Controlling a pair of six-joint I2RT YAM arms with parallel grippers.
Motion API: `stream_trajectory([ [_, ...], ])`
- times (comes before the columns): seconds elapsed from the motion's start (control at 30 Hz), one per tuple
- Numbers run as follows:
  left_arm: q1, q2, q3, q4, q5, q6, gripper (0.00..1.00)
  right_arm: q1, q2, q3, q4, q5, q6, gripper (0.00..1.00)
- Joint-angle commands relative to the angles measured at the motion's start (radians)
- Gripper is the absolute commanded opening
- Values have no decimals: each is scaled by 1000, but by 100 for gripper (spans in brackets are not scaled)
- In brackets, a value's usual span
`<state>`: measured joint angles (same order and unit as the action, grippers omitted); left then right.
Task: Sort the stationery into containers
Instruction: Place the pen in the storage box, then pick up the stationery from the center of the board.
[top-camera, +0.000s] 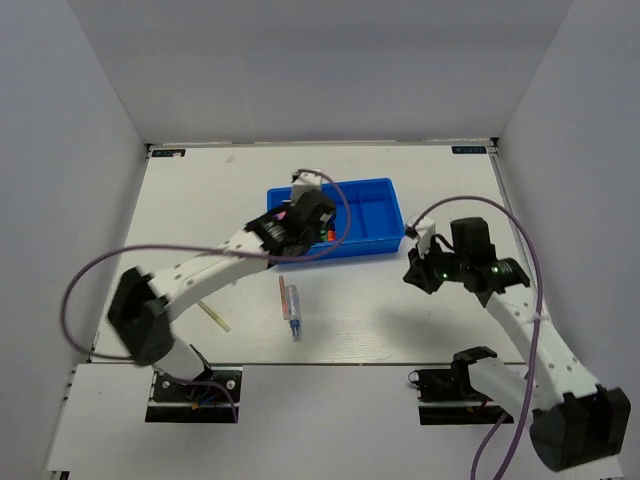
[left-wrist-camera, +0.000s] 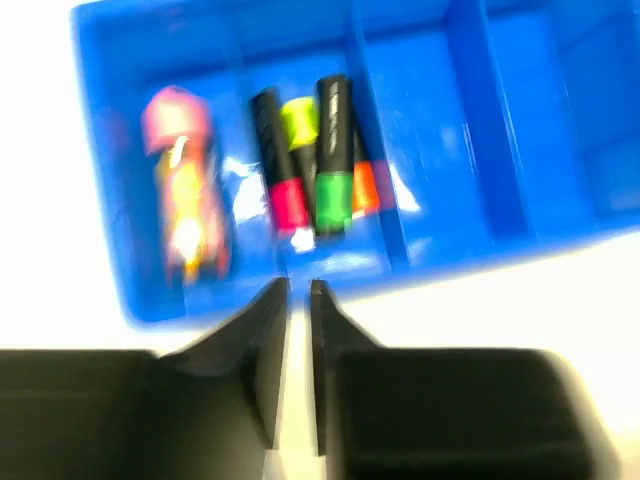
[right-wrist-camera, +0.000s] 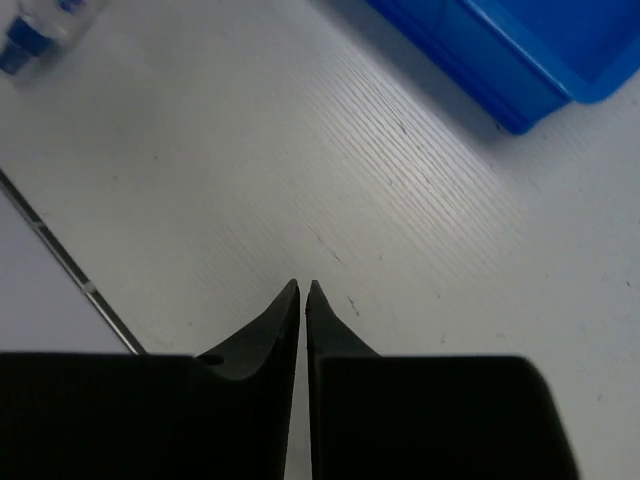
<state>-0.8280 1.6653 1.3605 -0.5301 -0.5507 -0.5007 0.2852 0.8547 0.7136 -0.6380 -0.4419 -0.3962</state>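
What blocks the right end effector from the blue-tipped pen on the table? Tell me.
Nothing visible. Only bare table lies between the right end effector and the blue-tipped pen; the blue tray sits farther back, off that line.

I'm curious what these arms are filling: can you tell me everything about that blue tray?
The blue tray is a shallow, bright blue rectangle of glossy plastic, lying flat on the white table. Low walls split it into four narrow compartments. One end compartment holds a blurred pink and orange item; the next holds short black highlighters with pink, green, orange and yellow ends. What shows of the other two is bare. The left claw hangs by its edge, seemingly clear of it.
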Motion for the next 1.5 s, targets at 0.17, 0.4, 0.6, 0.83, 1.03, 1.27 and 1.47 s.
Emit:
stream_trajectory([
  [0.17, 56, -623, -443, -549, -276, -645, 51, 207, 317, 230, 87, -104, 154, 17],
  [0.4, 211, -932, -778, -573, -164, -782, 85, 471, 543, 408, 92, 115, 264, 43],
  [0.6, 340, -860, -790, -571, -60, -774, 86, 631, 676, 484, 162, 485, 457, 50],
  [0.83, 461, -836, -845, -423, 88, -682, 83, 752, 902, 687, 70, 532, 666, 60],
  [1.03, 584, -774, -905, -315, 201, -619, 73, 798, 966, 716, 104, 575, 706, 71],
  [1.27, 650, -685, -916, -212, 264, -558, 59, 796, 991, 702, 112, 540, 770, 71],
  [1.47, 672, -676, -926, -199, 270, -546, 59, 799, 1029, 693, 117, 508, 827, 66],
])
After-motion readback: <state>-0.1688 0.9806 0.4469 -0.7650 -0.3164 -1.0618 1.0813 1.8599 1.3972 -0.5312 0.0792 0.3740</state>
